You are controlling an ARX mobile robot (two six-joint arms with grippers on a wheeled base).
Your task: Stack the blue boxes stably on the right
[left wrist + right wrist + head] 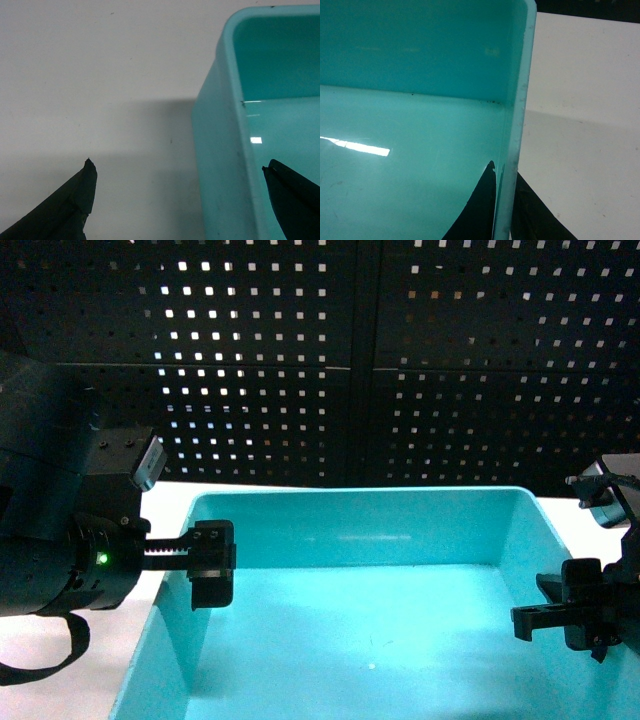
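You have one blue box [400, 530] in front of you, a turquoise tub sitting on the white tabletop [100, 75], and it is your landmark for everything here. Your left pincer [210, 565] stands at the tub's left wall, spread wide: in the left wrist view one finger [75, 200] hangs outside over the tabletop and the other [295, 195] inside over the glossy floor, with the rim between them and neither touching it. Your right pincer [565, 615] is at the tub's right wall; the right wrist view shows a finger [480, 205] inside and a dark part just outside, hugging the wall closely, though you cannot tell whether it is truly clamped. No second box shows in any view. The step in hand looks like a two-sided grip on the tub before lifting it. Do it well by closing the left pincer squarely on the wall below the rolled rim, roughly opposite the right one, so the tub rises level. The walls look smooth and sloped, so expect slip; grip firmly and lift both sides together.
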